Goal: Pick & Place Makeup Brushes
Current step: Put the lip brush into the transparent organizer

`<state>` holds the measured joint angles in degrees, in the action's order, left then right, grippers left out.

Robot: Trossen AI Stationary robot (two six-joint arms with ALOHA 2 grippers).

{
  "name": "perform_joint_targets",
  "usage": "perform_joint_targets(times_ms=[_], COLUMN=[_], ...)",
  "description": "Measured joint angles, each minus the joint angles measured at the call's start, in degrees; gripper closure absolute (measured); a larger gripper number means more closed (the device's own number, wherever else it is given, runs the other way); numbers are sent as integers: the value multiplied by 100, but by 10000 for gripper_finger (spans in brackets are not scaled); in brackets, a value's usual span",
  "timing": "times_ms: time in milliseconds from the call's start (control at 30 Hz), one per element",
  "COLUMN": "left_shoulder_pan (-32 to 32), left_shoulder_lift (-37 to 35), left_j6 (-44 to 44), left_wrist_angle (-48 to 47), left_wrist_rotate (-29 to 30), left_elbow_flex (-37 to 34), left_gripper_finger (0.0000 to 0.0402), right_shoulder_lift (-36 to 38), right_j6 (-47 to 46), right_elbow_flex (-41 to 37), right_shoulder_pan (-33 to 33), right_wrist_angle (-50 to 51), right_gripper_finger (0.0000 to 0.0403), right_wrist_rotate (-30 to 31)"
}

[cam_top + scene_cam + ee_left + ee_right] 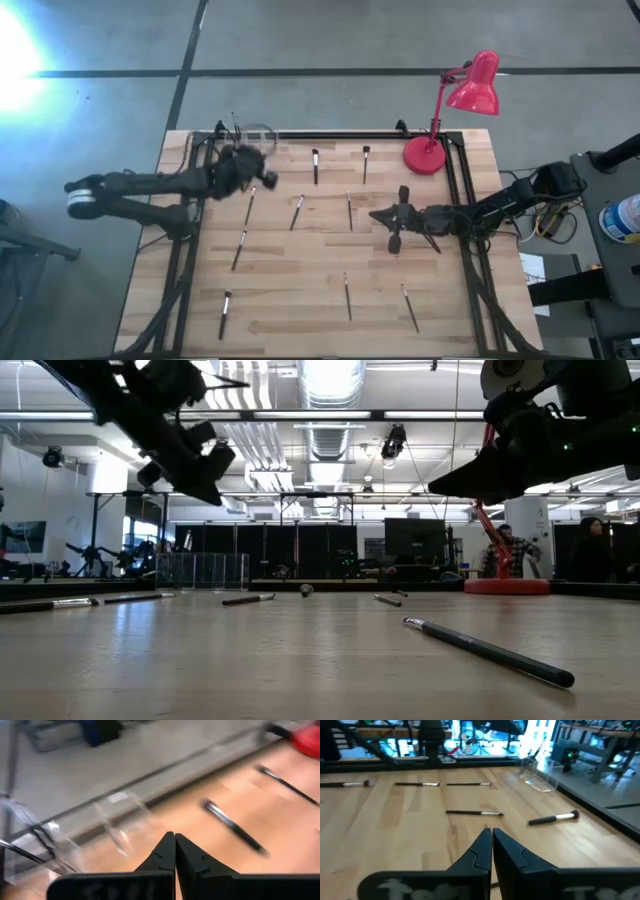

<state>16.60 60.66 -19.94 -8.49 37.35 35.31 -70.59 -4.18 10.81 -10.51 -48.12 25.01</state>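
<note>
Several makeup brushes lie flat and scattered on the wooden table, among them one (315,165) at the far middle, one (297,212) at the centre and one (347,297) near the front. A clear container (256,136) stands at the far left with a thin brush (30,854) leaning inside it. My left gripper (272,180) hovers shut just in front of that container, above the table, holding nothing (175,840). My right gripper (374,214) hangs shut above the table's right half, pointing left; a brush (472,813) lies ahead of it (491,834).
A red desk lamp (455,110) stands on the far right corner. A black frame rail (330,135) runs along the table's far edge and down both sides. The near brush (490,652) lies close to the front edge. Bare wood lies between the brushes.
</note>
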Motion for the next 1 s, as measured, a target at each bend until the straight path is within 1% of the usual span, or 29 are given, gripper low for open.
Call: perform_joint_targets(times_ms=[133, 267, 367, 467, 567, 667, 900, 1000], left_shoulder_pan=[-1288, -2407, -2986, -3242, -3093, -2604, -962, -364], left_shoulder_lift=[-15, 40, 114, 212, 368, 539, 751, 822], left_j6=[-815, -1868, -2709, -3483, -4020, -4133, -3117, -2705], left_wrist_angle=[-683, -1371, -1849, -2428, -2836, -2999, -2893, -2673], left_wrist_rotate=[358, 500, 506, 502, 407, 99, -528, -957], left_elbow_flex=[0, 1, 0, 2, 2, 0, 0, 0], left_gripper_finger=[401, 401, 401, 401, 401, 401, 401, 399], right_shoulder_lift=[0, 0, 0, 0, 0, 0, 0, 0], right_j6=[-26, -20, -8, 31, 171, 257, 206, 194], right_elbow_flex=[0, 0, 0, 0, 0, 0, 2, 2], right_shoulder_pan=[-255, -442, -501, -502, -502, -498, -502, -502], right_wrist_angle=[-4, -6, -6, -8, -13, -19, -23, -21], right_gripper_finger=[394, 394, 394, 394, 394, 394, 394, 394], right_wrist_rotate=[1, 25, 48, 48, 47, 49, 45, 47])
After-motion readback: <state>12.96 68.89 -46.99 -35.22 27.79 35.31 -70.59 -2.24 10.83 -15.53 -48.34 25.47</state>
